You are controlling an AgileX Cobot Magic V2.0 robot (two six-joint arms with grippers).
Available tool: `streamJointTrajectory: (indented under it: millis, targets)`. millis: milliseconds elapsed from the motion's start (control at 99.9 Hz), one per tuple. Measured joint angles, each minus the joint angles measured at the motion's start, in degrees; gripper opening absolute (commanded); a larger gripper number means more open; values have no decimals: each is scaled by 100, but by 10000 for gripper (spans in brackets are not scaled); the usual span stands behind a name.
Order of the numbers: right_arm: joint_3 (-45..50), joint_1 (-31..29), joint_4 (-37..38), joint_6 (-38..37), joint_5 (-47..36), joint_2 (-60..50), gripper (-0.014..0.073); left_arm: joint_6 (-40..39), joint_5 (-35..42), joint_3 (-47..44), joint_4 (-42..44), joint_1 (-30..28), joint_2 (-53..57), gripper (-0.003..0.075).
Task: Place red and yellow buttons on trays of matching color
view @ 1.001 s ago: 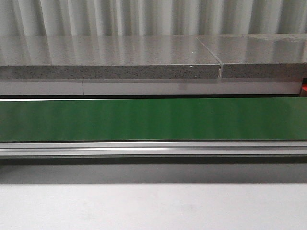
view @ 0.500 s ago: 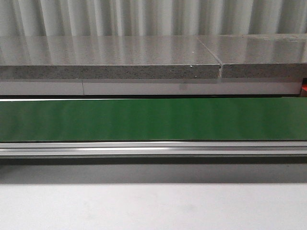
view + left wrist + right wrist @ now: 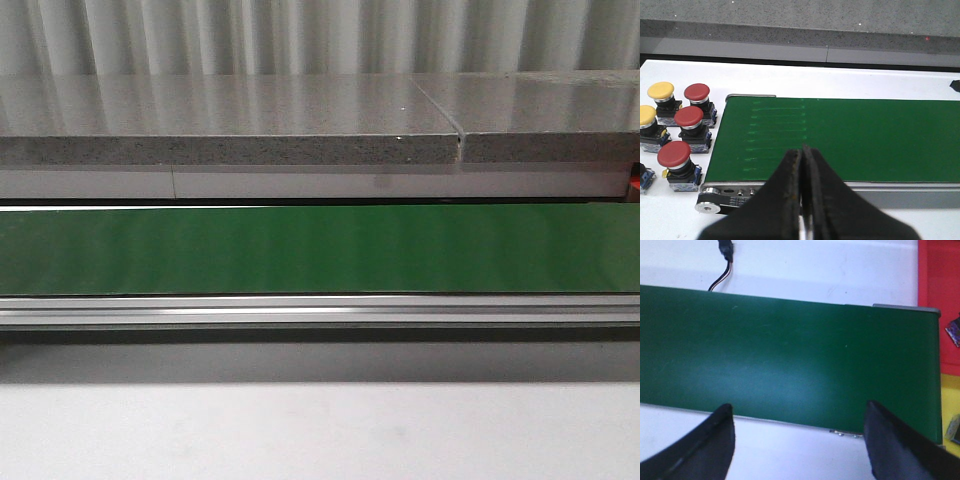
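Buttons: three red buttons (image 3: 689,116) and two yellow buttons (image 3: 660,90) stand clustered on the white counter (image 3: 850,80) just beside one end of the green conveyor belt (image 3: 850,137); a further one at the picture's edge is too cut off to tell.
Trays: a red tray (image 3: 939,275) and a yellow tray (image 3: 950,405) lie past the belt's other end, side by side; each shows a small dark part at its edge, too cropped to identify.
Left gripper (image 3: 802,200): closed with the jaws pressed together, empty, hovering over the near edge of the belt, apart from the buttons.
Right gripper (image 3: 800,440): spread wide, holding nothing, above the belt near the trays.
Front view: only the bare belt and a grey ledge (image 3: 230,125); no arm visible.
Handling, as a judgement: rigid plastic switches, light, top-heavy on a small blocky base, with smooth domed caps likely to slip.
Hold: across the dark collar or base under the cap, from above.
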State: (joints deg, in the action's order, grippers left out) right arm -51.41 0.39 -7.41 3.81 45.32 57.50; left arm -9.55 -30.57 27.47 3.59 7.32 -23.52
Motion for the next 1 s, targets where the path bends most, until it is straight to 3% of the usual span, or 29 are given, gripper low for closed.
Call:
streamJointTrajectory:
  millis: [230,350,670,810,1001]
  targets:
    - [495,25,0,135,26,-812,58,0,0,0,0,0,0,-20]
    - [527,25,0,160,34,-1104,-69,0,0,0,0,0,0,-20]
    - [539,25,0,160,130,-1238,-67,0,0,0,0,0,0,-4]
    - [539,25,0,160,130,-1238,-67,0,0,0,0,0,0,148]
    - [539,25,0,160,130,-1238,-67,0,0,0,11,0,0,545]
